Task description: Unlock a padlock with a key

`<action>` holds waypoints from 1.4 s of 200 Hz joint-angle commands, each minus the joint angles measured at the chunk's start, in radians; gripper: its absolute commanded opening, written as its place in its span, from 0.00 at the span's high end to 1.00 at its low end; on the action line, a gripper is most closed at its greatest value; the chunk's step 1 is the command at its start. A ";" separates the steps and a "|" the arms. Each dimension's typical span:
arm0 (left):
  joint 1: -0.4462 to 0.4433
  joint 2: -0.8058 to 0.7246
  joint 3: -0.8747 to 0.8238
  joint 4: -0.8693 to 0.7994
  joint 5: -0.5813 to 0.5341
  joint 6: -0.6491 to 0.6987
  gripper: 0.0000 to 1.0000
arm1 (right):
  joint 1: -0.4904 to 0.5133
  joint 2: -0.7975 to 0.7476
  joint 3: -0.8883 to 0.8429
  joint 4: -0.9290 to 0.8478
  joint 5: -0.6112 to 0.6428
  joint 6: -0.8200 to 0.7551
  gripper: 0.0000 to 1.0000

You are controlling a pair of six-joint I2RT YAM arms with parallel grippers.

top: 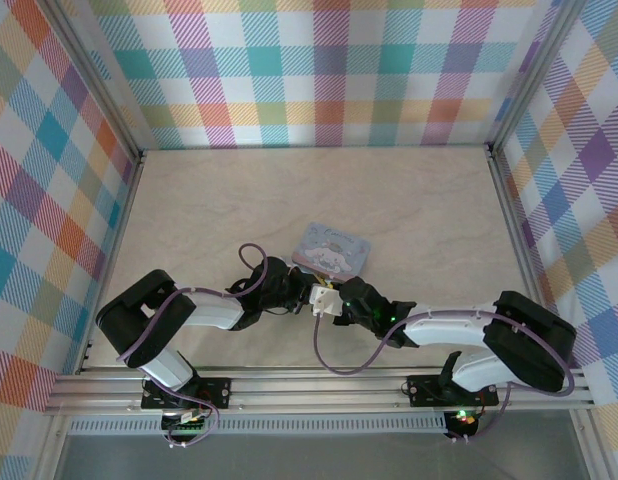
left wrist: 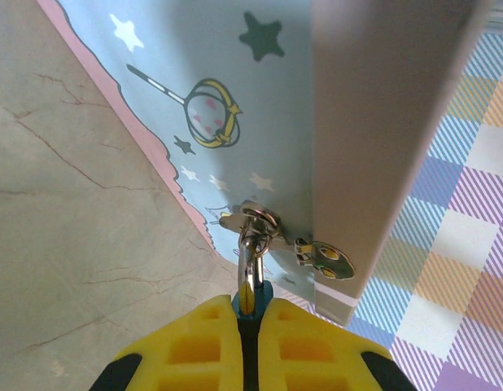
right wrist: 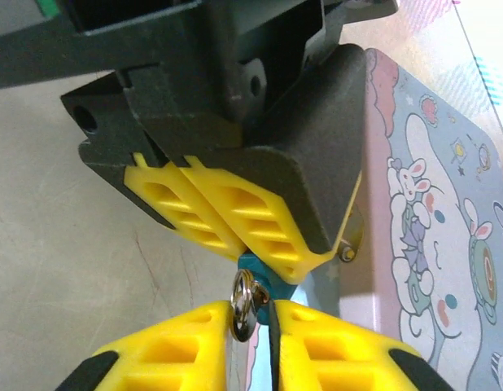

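Toward table centre, against pale blue rectangular tin, left end effector is clamping tiny dark bluish padlock; right end effector is sitting nearly closed around small silvery ring, hold uncertain.

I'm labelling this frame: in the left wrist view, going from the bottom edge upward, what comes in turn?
Left pincer → padlock → metal hasp → blue tin.
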 commanded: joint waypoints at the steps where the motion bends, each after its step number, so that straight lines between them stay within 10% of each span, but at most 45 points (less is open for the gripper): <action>1: -0.015 -0.019 0.015 -0.030 0.028 -0.015 1.00 | 0.005 0.012 0.029 0.047 0.014 0.020 0.84; 83: -0.016 -0.024 0.015 -0.032 0.029 -0.018 1.00 | 0.005 0.014 0.045 0.072 0.110 0.127 1.00; 226: -0.016 -0.020 0.014 -0.064 0.011 0.015 1.00 | 0.001 0.141 0.043 0.181 0.029 0.654 1.00; 280: 0.009 -0.067 0.018 -0.142 0.003 0.080 0.61 | -0.025 0.137 -0.006 0.186 -0.031 0.752 1.00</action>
